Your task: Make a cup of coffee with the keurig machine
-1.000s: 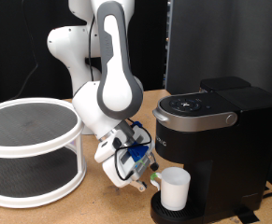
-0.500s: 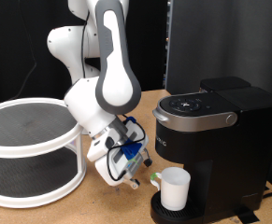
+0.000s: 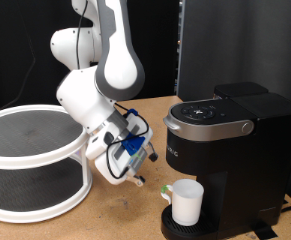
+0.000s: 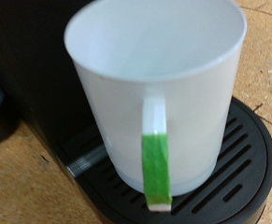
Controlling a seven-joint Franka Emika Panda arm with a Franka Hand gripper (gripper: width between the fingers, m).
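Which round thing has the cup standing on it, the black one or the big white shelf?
The black round drip base of the keurig machine holds the cup. The white two-level shelf carries no cup.

This looks like a robotics lab rather than a kitchen: a white robot arm [image 3: 100, 75] is mounted on a bare wooden surface [image 3: 105, 215], black curtains [image 3: 25, 50] hang behind, and a keurig machine [image 3: 225, 150] and a white two-tier rack [image 3: 30, 160] stand as props.

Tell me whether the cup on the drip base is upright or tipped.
Upright. The cup stands on the keurig machine drip base, mouth up, handle vertical in the wrist view.
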